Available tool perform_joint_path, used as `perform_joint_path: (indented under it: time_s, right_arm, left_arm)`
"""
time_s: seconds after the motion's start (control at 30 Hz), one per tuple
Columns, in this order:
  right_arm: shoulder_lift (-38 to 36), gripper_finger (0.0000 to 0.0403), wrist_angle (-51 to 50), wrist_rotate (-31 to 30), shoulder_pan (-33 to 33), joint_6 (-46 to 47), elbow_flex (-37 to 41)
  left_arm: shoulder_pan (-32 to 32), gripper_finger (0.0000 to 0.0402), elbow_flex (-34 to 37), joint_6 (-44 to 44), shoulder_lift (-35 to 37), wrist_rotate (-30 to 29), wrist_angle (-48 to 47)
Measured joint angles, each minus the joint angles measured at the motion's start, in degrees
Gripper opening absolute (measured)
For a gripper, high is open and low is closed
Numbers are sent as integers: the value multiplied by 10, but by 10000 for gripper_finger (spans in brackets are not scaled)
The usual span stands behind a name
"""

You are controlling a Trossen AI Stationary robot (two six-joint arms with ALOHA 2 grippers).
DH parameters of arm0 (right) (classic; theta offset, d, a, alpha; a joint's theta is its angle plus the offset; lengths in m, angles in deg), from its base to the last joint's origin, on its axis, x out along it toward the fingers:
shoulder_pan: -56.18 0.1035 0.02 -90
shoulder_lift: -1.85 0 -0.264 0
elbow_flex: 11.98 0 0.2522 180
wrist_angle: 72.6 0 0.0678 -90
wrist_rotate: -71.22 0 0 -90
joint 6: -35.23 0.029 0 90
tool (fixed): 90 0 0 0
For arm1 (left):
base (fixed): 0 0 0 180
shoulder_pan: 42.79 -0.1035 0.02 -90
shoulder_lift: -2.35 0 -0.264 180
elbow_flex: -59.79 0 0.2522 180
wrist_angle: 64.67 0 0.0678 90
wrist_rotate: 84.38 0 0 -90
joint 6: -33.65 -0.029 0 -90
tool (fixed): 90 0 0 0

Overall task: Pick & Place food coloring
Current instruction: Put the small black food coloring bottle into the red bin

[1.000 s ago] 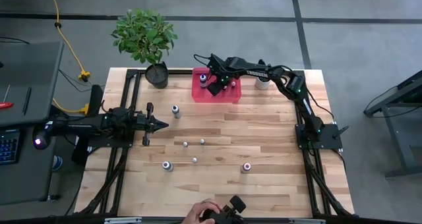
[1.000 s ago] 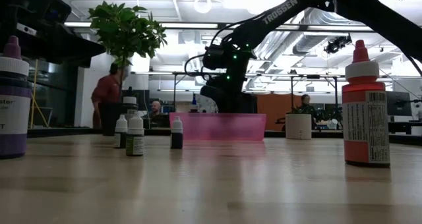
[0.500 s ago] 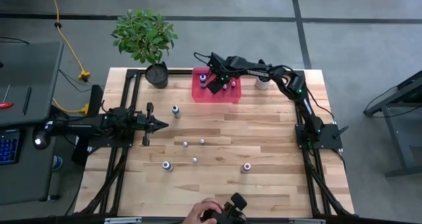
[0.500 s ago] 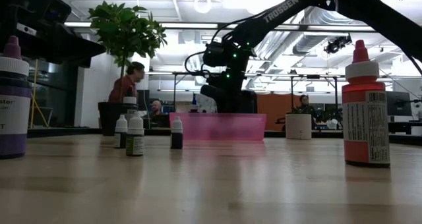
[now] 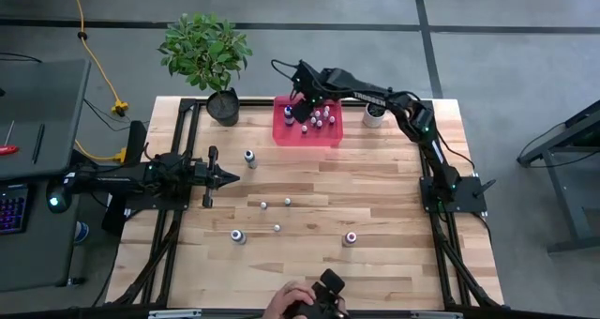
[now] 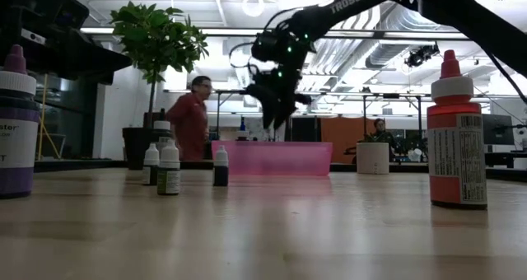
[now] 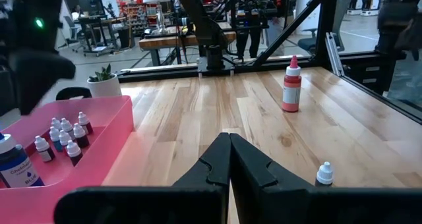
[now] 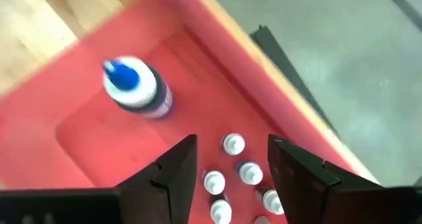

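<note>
The pink bin [image 5: 307,131] stands at the table's far edge and holds a blue-capped food coloring bottle [image 8: 135,85] and several tiny white-capped ones [image 8: 233,143]. My right gripper [image 8: 231,166] hangs open above the bin's inside [image 5: 302,103], pointing steeply down, with nothing between its fingers. Loose bottles stand upright on the wood: a red one [image 6: 455,140], a purple one [image 6: 15,132], and small ones [image 5: 249,157] [image 5: 277,228]. My left gripper [image 7: 229,151] waits shut at the table's left side [image 5: 225,176], pointing level.
A potted plant [image 5: 223,106] stands left of the bin and a small white pot [image 5: 373,118] right of it. A person's hand [image 5: 298,302] holds a dark device at the near edge. People move in the room behind the table [image 6: 191,115].
My right gripper has risen out of the pink bin and now hangs clear above its rim, tipped a little differently. The bottles in the bin stay where they were. A person in the room behind has walked toward the right.
</note>
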Motion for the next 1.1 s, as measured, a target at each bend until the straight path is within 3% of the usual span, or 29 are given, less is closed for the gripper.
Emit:
perform_joint_path:
  time_s: [0.4,0.9,1.1]
  right_arm:
    - [-1,186,-108,27,35,-41,-184]
    - [-219,187,-34,52,174,-141,33]
    - [-234,187,-32,80,233,-138,47]
  left_arm:
    - [0,0,0,0,0,0,0]
    - [0,0,0,0,0,0,0]
    - [0,0,0,0,0,0,0]
